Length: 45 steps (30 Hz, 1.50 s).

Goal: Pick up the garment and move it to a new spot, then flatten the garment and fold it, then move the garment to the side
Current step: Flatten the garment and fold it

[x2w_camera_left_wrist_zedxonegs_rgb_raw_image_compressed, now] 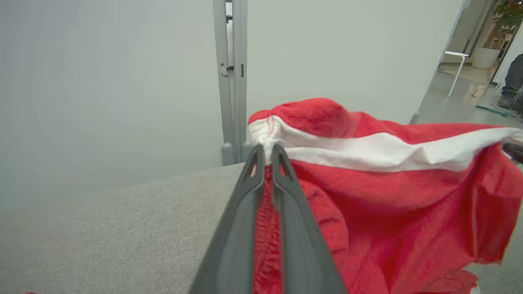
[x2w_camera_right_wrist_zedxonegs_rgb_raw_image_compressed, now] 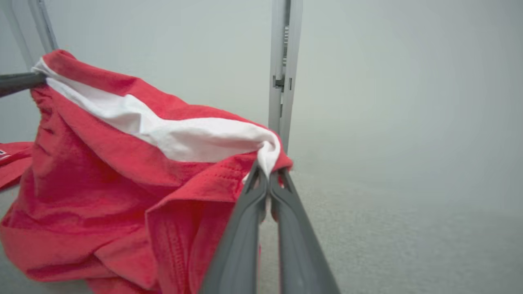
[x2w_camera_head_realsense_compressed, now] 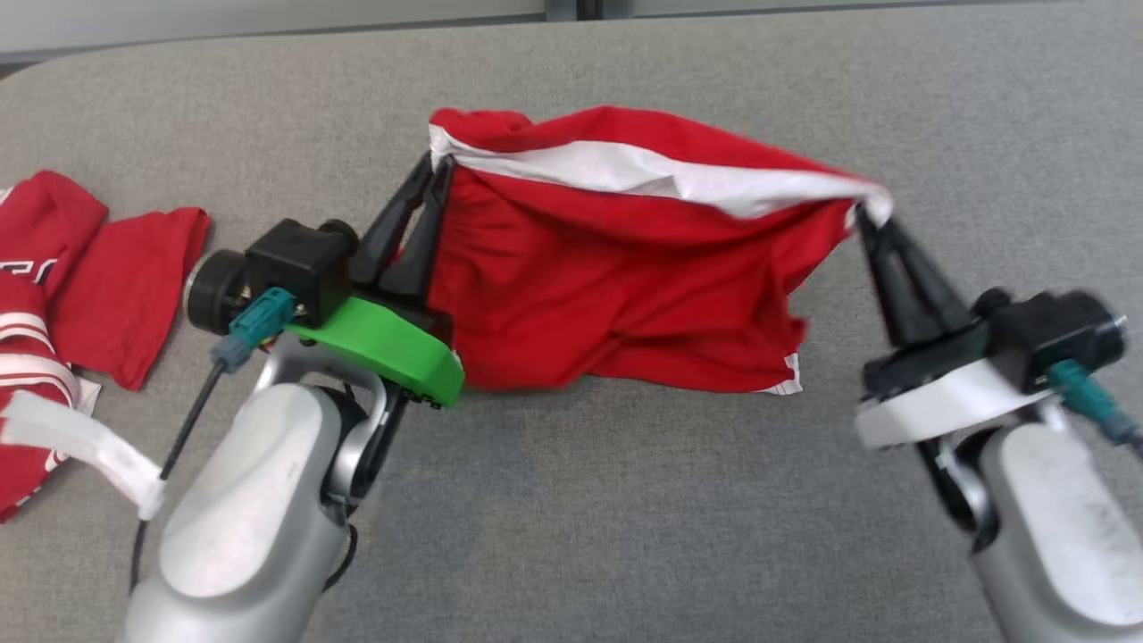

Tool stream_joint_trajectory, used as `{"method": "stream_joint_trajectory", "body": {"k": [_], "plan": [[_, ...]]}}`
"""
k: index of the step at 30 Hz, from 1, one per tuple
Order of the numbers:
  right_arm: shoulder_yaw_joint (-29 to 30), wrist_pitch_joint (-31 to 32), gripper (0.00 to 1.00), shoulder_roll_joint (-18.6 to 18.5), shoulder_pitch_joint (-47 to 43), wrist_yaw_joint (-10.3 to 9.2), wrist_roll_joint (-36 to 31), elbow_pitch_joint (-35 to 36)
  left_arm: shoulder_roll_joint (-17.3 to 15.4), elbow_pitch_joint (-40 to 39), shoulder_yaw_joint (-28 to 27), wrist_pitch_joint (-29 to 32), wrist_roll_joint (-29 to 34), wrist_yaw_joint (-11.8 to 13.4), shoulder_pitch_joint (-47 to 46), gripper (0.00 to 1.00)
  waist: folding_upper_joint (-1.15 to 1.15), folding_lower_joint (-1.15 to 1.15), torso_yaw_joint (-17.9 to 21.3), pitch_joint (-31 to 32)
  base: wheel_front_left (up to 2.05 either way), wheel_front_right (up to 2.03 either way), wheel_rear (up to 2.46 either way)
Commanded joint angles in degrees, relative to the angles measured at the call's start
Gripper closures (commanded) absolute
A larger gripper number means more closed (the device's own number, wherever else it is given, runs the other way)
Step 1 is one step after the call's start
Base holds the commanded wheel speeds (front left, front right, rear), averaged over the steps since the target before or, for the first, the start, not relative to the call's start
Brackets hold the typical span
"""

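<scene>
Pinching shut on the garment [x2w_camera_head_realsense_compressed: 625,286]: left pincer [x2w_camera_head_realsense_compressed: 438,166] and right pincer [x2w_camera_head_realsense_compressed: 862,212].

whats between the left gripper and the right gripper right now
The red cloth garment with a white band hangs stretched from the left gripper to the right gripper, clearest in the head view.

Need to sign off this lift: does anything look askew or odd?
The garment hangs bunched and sagging between the left gripper and right gripper, its white band twisted. Nothing looks torn.
</scene>
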<state>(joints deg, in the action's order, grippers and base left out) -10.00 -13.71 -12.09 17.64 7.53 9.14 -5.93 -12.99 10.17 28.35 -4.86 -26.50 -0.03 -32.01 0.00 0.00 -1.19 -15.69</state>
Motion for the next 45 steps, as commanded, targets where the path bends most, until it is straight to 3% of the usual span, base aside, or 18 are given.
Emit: {"method": "stream_joint_trajectory", "body": {"k": [1,12,21,27,33,40,45], "plan": [[1.3,0.2,1.0,-1.1,1.4,-0.08,-0.9,2.2,-1.1,-1.7,-0.4,-0.4,0.7,0.5,0.2,1.0,0.0,0.0,0.8,1.9,0.0,0.0,0.0],[10.5,7.9,1.0,-10.9,10.1,-0.1,-2.4,20.0,-7.4,-18.1,-5.4,2.1,3.8,3.2,-6.3,1.0,0.0,0.0,1.9,8.1,0.0,0.0,0.0],[10.0,12.6,1.0,-15.2,17.0,-0.1,2.3,20.8,-7.3,-21.6,-5.1,6.1,3.4,2.8,-11.6,1.0,0.0,0.0,2.7,6.0,0.0,0.0,0.0],[6.6,12.2,1.0,-16.0,25.0,-0.1,6.0,13.3,-3.8,-14.0,-4.3,4.5,2.0,0.6,-19.6,1.0,0.0,0.0,3.2,-0.4,0.0,0.0,0.0],[2.6,10.2,1.0,-14.6,39.6,-0.09,9.0,0.1,1.7,2.7,-5.2,-3.4,1.3,-2.3,-33.1,1.0,0.0,0.0,3.6,-7.6,0.0,0.0,0.0],[-0.8,4.0,1.0,-7.8,56.9,-0.09,10.4,-17.4,5.5,23.0,-9.8,-10.0,0.9,-3.3,-47.4,1.0,0.0,0.0,5.4,-11.1,0.0,0.0,0.0],[-3.3,1.1,1.0,-1.8,60.8,-0.1,13.0,-30.5,6.8,33.1,-14.1,-10.4,0.6,-2.8,-47.9,1.0,0.0,0.0,6.3,-11.7,0.0,0.0,0.0]]}}
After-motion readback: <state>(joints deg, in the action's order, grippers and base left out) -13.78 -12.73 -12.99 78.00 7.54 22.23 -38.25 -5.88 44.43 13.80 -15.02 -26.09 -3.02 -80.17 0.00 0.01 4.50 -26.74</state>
